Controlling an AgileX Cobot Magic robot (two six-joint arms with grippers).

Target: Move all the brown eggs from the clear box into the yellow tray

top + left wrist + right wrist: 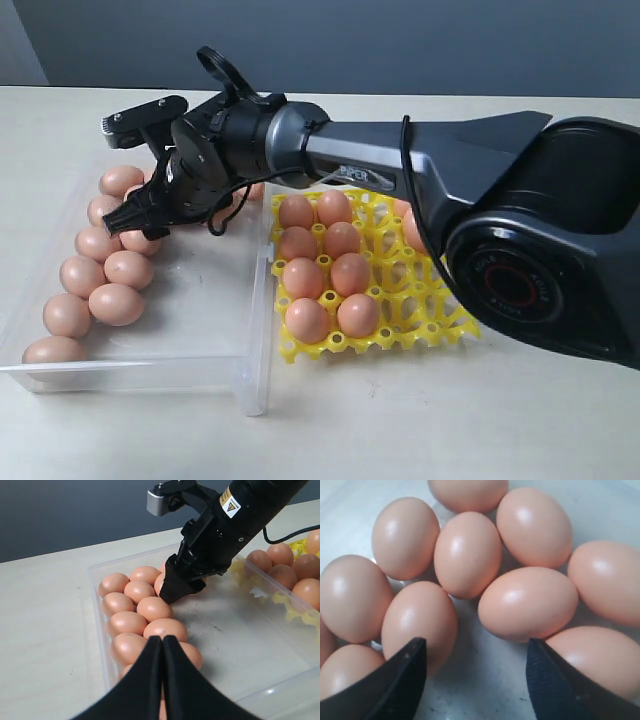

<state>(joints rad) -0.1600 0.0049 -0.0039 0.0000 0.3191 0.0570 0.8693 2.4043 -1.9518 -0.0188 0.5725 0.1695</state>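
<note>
Nearest the camera, pale beige table (400, 430), matte and bare. On it at left sits the clear box (255, 385), its floor mostly bare and faintly scuffed. The brown eggs (115, 303) left in the box crowd along its left side, near to far, touching one another. The yellow tray (425, 335) sits just right of the box; whether they touch I can't tell. Eight eggs fill the tray's two left columns, and a few more at its far right are partly hidden by my right arm (400, 165). That arm reaches across from the right, over the tray, to the far left of the box. My right pincer (476, 647) hangs low over the egg cluster, tips wide apart, nothing between them. My left pincer (162, 645) shows only from its own wrist camera, tips pressed together, holding nothing. Beyond the table's far edge, a plain dark grey-blue wall (400, 40).
</note>
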